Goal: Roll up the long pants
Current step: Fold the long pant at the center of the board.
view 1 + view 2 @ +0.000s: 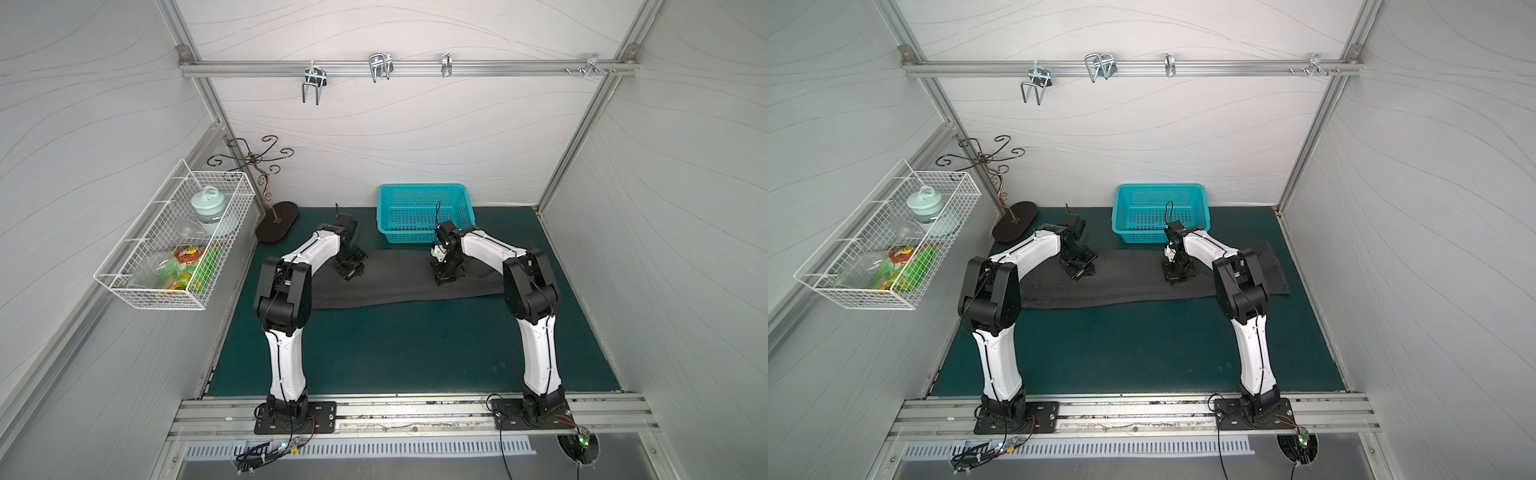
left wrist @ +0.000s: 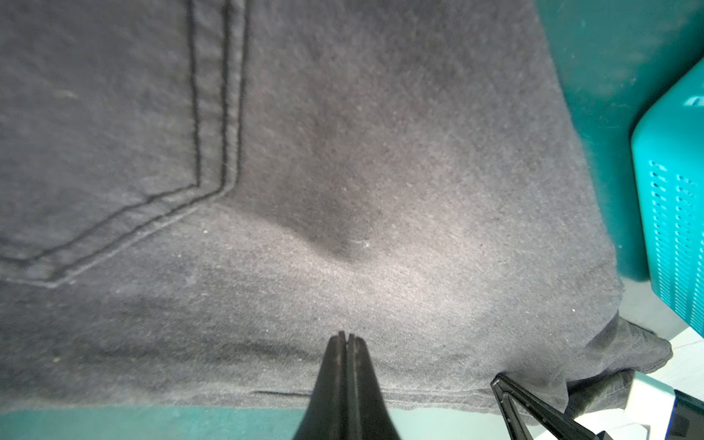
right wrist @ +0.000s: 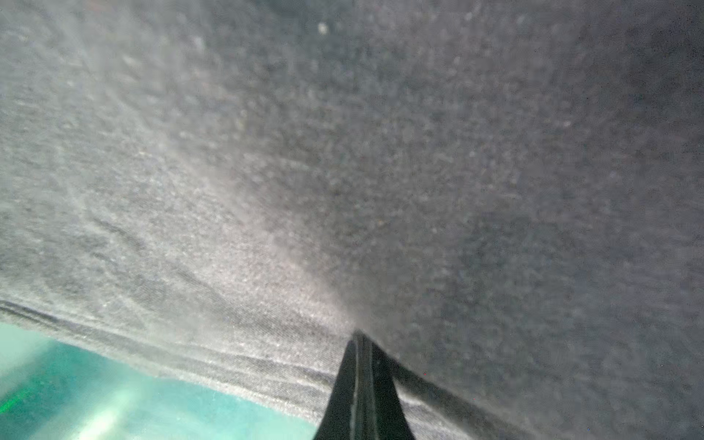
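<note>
The long pants [image 1: 399, 286] [image 1: 1129, 286] lie flat as a dark grey band across the green mat [image 1: 395, 345], in both top views. My left gripper [image 1: 351, 274] [image 1: 1079, 272] [image 2: 346, 335] is shut, its tips resting on the cloth near the stitched back pocket [image 2: 114, 152]. My right gripper [image 1: 442, 279] [image 1: 1173, 279] [image 3: 360, 333] is also shut, with its tips pressed onto the pants [image 3: 343, 152] close to their near edge. No cloth shows between either pair of jaws. The right end of the pants is partly hidden behind my right arm.
A teal plastic basket [image 1: 415, 232] [image 1: 1154, 235] [image 2: 678, 190] stands just behind the pants. A dark metal stand [image 1: 276, 224] sits at the back left. A white wire basket [image 1: 166, 249] with packets hangs on the left wall. Hooks [image 1: 380, 66] hang from the rear rail.
</note>
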You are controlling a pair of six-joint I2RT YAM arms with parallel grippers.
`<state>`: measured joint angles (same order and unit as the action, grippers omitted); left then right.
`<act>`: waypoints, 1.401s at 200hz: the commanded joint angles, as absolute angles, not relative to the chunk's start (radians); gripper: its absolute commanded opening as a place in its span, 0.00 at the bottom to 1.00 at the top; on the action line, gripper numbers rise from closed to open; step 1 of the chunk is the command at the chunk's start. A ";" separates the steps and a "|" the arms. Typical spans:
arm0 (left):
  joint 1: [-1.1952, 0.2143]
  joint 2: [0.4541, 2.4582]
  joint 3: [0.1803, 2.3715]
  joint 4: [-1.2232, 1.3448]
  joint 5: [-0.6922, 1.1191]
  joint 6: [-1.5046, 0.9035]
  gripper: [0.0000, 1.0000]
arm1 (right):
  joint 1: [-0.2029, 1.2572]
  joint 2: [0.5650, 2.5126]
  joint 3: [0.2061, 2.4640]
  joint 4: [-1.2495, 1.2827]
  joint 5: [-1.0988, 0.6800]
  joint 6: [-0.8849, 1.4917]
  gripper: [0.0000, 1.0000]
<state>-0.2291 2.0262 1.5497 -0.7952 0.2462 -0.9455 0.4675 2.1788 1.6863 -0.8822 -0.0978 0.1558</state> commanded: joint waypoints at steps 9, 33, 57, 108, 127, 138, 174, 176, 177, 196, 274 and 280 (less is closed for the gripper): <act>-0.225 2.020 1.546 -0.787 0.244 -0.936 0.00 | 0.471 2.156 1.718 -0.881 -0.022 0.134 0.00; -0.225 2.023 1.548 -0.787 0.248 -0.933 0.00 | 0.470 2.183 1.770 -0.900 -0.006 0.127 0.00; -0.225 2.024 1.548 -0.789 0.250 -0.928 0.00 | 0.471 2.206 1.803 -0.906 0.001 0.126 0.00; -0.225 2.031 1.545 -0.786 0.258 -0.927 0.00 | 0.469 2.237 1.811 -0.926 0.032 0.107 0.00; -0.225 2.031 1.546 -0.785 0.259 -0.927 0.00 | 0.467 2.227 1.784 -0.919 0.038 0.105 0.00; -0.225 2.031 1.549 -0.786 0.259 -0.927 0.00 | 0.466 2.215 1.766 -0.915 0.039 0.107 0.00; -0.225 2.039 1.556 -0.786 0.264 -0.928 0.00 | 0.465 2.173 1.706 -0.920 0.044 0.108 0.00; -0.225 2.039 1.556 -0.785 0.264 -0.928 0.00 | 0.465 2.171 1.702 -0.921 0.044 0.109 0.00; -0.225 2.040 1.557 -0.785 0.264 -0.928 0.00 | 0.465 2.169 1.699 -0.921 0.044 0.110 0.00; -0.225 2.046 1.565 -0.785 0.267 -0.928 0.00 | 0.465 2.146 1.658 -0.922 0.047 0.113 0.00; -0.225 2.066 1.580 -0.788 0.267 -0.925 0.00 | 0.466 2.051 1.572 -0.955 0.035 0.113 0.00; -0.224 2.067 1.581 -0.788 0.267 -0.925 0.00 | 0.466 2.047 1.572 -0.964 0.029 0.110 0.00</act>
